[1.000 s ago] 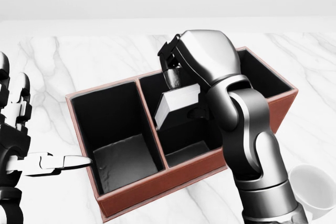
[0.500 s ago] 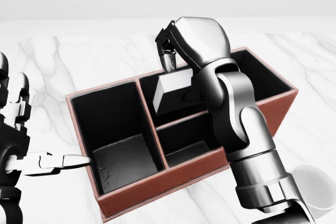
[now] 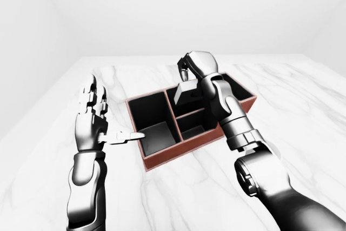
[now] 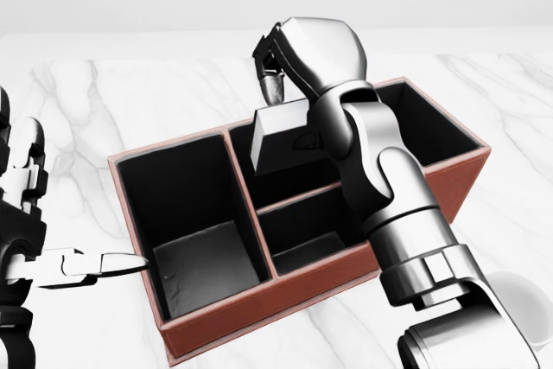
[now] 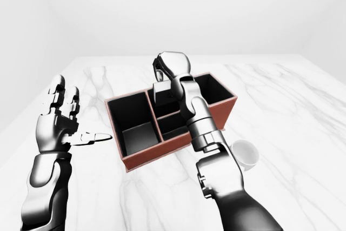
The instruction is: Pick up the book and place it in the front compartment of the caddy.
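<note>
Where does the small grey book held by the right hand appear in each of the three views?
Left-eye view: the small grey book sits just above centre, over the red-brown caddy.
Head view: the book is at upper centre, hanging under the right hand.
Right-eye view: the book is left of centre.
Shared landmark: the caddy's wall under the book.

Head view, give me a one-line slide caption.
Right hand holds the book above the caddy; left hand open beside it.
</note>
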Controlling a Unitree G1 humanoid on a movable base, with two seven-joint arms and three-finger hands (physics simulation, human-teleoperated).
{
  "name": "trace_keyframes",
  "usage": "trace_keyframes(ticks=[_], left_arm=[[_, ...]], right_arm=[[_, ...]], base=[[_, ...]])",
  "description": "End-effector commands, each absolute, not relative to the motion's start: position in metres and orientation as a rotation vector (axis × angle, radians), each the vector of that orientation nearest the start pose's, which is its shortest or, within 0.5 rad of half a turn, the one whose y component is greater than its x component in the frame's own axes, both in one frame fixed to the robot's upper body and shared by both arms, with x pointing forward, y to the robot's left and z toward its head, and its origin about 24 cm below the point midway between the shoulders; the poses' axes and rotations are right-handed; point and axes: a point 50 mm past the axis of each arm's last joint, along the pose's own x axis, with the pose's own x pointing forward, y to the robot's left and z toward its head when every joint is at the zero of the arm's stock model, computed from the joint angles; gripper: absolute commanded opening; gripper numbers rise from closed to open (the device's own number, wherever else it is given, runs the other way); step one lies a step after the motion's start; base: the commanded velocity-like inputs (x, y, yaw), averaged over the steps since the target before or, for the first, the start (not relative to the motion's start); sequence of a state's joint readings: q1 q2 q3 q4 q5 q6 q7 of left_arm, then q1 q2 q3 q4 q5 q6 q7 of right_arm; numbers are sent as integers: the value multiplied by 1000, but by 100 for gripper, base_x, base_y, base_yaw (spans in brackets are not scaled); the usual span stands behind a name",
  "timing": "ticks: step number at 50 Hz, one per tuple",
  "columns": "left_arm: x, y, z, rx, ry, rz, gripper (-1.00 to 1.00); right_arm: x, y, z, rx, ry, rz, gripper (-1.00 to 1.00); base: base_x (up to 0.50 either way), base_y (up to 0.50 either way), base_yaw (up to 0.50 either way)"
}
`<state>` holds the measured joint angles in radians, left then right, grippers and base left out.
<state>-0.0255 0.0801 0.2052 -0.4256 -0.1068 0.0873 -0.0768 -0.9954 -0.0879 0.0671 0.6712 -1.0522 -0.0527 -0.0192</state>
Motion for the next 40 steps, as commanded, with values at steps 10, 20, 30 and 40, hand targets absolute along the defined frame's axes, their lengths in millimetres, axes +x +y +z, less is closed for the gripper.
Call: trace_keyframes(ticks=[10, 20, 30, 40], left_arm=[[239, 200, 142, 22, -381, 84, 100], [238, 200, 143, 22, -386, 86, 100], [239, 201, 142, 21, -380, 88, 100], [239, 201, 144, 21, -389, 90, 100]], right_arm=[[407, -70, 210, -1235, -477, 28, -100], [414, -71, 208, -1235, -455, 6, -100], [417, -71, 210, -1218, -436, -5, -100], [417, -65, 205, -1228, -435, 3, -100]], base=[[0, 0, 0], [0, 0, 0], [0, 0, 0], [0, 0, 0]])
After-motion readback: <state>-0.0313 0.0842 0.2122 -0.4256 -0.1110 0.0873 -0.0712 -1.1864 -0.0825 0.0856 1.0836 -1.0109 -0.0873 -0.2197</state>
